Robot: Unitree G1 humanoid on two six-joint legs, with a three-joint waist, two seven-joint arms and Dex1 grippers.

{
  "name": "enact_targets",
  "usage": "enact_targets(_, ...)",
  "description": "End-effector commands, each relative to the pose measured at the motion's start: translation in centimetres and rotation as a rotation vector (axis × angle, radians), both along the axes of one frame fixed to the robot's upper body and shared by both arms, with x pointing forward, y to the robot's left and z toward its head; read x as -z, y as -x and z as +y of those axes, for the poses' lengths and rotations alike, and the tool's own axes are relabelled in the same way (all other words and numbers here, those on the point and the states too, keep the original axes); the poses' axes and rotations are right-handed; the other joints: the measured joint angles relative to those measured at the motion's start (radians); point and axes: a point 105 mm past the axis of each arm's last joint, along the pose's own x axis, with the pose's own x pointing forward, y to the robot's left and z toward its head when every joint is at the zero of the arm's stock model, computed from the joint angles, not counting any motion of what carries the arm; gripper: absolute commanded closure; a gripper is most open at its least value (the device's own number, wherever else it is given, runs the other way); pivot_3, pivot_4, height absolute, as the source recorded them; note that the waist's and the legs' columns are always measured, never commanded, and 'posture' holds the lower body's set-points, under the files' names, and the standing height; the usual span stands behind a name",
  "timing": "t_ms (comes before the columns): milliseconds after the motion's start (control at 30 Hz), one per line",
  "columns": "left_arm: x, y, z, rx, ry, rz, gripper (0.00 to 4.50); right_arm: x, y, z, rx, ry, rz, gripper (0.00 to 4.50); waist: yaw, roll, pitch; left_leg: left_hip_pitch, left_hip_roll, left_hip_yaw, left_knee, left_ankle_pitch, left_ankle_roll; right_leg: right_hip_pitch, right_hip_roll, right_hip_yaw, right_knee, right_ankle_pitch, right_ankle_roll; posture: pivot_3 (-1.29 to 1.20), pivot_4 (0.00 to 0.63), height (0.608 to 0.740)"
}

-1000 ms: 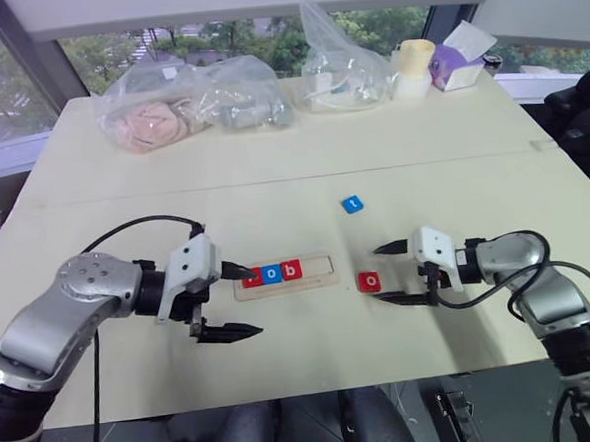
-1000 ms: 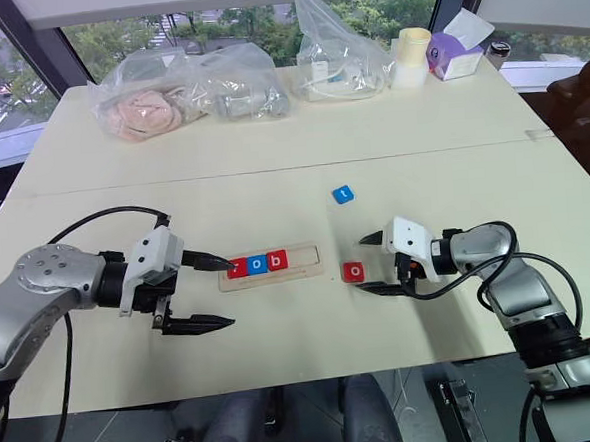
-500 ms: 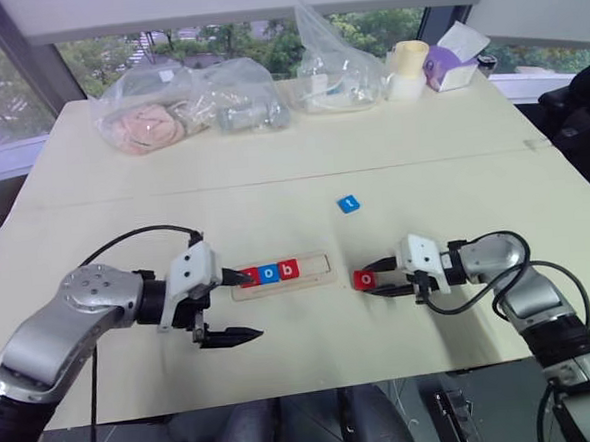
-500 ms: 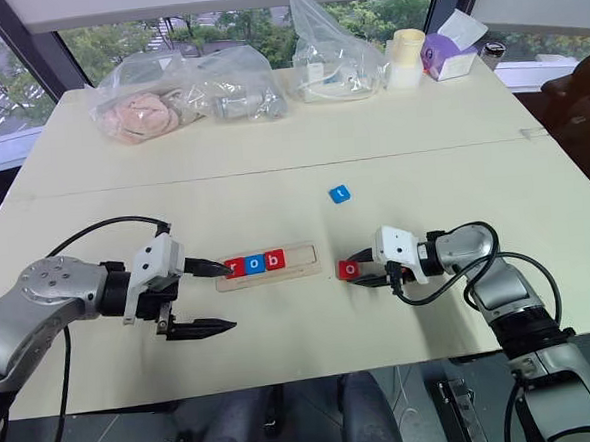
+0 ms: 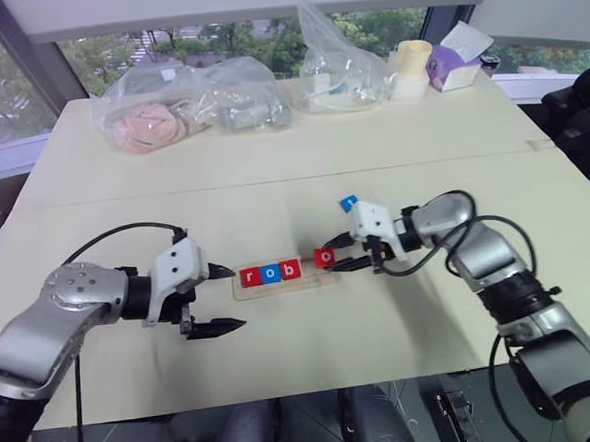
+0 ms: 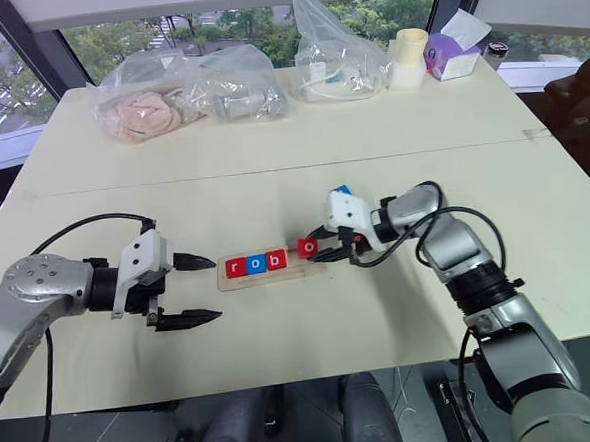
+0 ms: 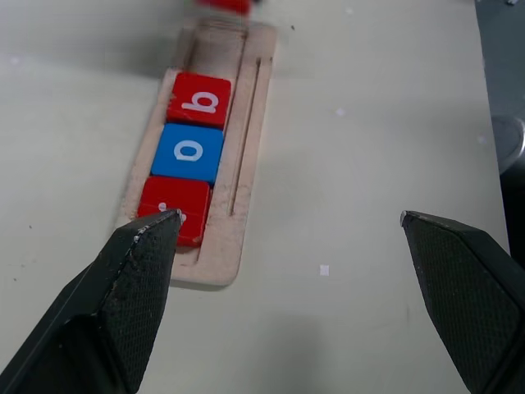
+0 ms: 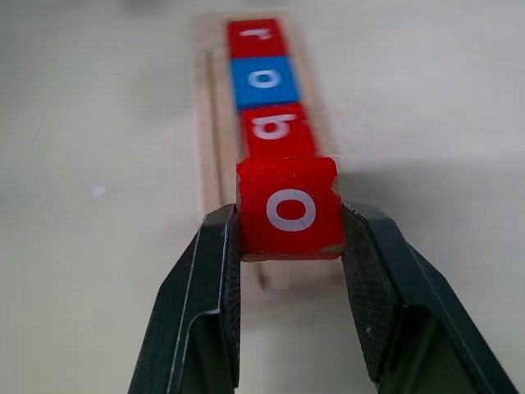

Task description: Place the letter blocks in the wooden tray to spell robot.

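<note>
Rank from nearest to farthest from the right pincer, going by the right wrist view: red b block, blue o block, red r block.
The right pincer is shut on the red o block, over the near end of the wooden tray.
1. Red b block, directly behind the held block in the slot.
2. Blue o block, middle of the row.
3. Red r block, far end.

Both arms are rounded brushed-silver metal segments joined by black collars. Each ends in a white angular plastic wrist housing carrying the left gripper (image 5: 218, 298) and right gripper (image 5: 339, 257), each with two tapered black fingers (image 7: 123, 287) whose inner pads look finely cross-hatched. Loose black cables arc over each forearm; small dark dots, possibly screws, mark the left arm's silver cap.
</note>
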Motion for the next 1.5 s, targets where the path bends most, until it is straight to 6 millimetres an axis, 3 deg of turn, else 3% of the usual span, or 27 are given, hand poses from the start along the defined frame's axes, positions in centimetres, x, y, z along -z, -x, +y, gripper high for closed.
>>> enact_targets(33, -0.7, 0.0, -0.2, -0.004, 0.008, -0.04, 0.0, -0.4, -0.5, 0.9, -0.047, 0.028, -0.041, 3.36, -0.001, 0.0, 0.0, 0.0, 0.0, 0.0, 0.0, 0.0, 0.0, 0.0, 0.0, 0.0, 0.0, 0.0, 0.0, 0.0, 0.15, 0.74)
enact_targets(900, 0.1, -0.6, -1.3, -0.078, 0.06, -0.084, 0.0, 0.6, -1.0, 3.4, -0.098, 0.036, -0.039, 3.36, -0.007, 0.0, 0.0, 0.004, 0.0, 0.0, 0.0, 0.001, -0.001, -0.001, 0.001, 0.001, 0.008, 0.0, 0.0, 0.0, 0.15, 0.74)
enact_targets(1467, 0.2, -0.8, -1.7, -0.081, 0.07, -0.094, 0.0, 0.5, -1.5, 3.3, -0.083, 0.032, -0.038, 3.36, -0.005, 0.0, 0.0, 0.004, 0.0, 0.0, 0.0, 0.001, -0.001, -0.001, 0.001, 0.001, 0.008, 0.0, 0.0, 0.0, 0.15, 0.74)
enact_targets(1500, 0.2, -0.8, -1.7, -0.082, 0.07, -0.095, 0.0, 0.5, -1.5, 3.4, -0.082, 0.029, -0.037, 2.33, -0.005, 0.0, 0.0, 0.004, 0.0, 0.0, 0.0, 0.001, -0.001, -0.001, 0.001, 0.001, 0.008, 0.0, 0.0, 0.0, 0.15, 0.74)
